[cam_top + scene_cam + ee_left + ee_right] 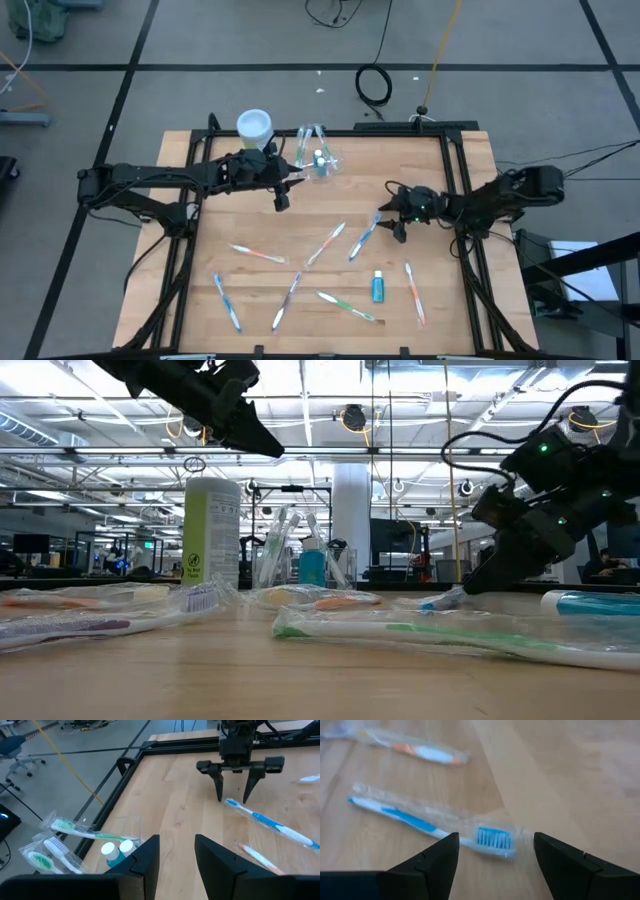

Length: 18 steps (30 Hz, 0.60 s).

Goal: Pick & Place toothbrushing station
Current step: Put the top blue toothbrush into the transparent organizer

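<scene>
The toothbrushing station [318,158], a clear plastic holder with toothbrushes and two small blue bottles in it, stands at the table's far edge; it also shows in the low view [300,560] and the left wrist view [75,847]. My left gripper [283,190] is open and empty, raised above the table just to the near left of the station [177,852]. My right gripper [390,224] is open and low over the table. Its fingers stand on either side of the head of a wrapped blue toothbrush [492,839] without touching it.
A green canister with a white lid [254,126] stands left of the station. Several wrapped toothbrushes [258,254] [327,243] [347,306] and a small blue tube [378,287] lie across the near half of the table. Black frame rails [462,180] run along the edges.
</scene>
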Available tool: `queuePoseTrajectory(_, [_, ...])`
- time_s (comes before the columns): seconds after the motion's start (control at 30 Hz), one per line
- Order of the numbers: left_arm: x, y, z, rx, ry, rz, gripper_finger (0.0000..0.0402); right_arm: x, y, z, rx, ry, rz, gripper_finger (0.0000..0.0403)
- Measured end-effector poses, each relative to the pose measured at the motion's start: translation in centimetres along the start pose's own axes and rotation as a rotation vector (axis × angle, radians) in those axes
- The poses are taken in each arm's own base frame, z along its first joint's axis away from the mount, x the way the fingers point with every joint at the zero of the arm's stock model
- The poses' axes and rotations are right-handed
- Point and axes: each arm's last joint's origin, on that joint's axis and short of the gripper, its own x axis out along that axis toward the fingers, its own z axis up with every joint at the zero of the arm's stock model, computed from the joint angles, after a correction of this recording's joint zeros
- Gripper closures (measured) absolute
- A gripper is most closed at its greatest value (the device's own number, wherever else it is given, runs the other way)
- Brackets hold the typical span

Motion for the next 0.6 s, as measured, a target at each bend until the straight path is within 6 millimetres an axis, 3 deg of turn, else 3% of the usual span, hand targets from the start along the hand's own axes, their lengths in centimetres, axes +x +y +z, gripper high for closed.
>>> queuePoseTrajectory(0.3, [0.0, 0.0, 0.0, -0.001, 0.004, -0.001, 0.0272, 2.8, -0.2, 0.4, 0.005, 0.061, 0.060, 0.0159])
queuePoseTrajectory(0.6, [0.0, 0.0, 0.0, -0.002, 0.005, -0.001, 0.0272, 3.0, -0.2, 0.0, 0.024, 0.087, 0.079, 0.0248])
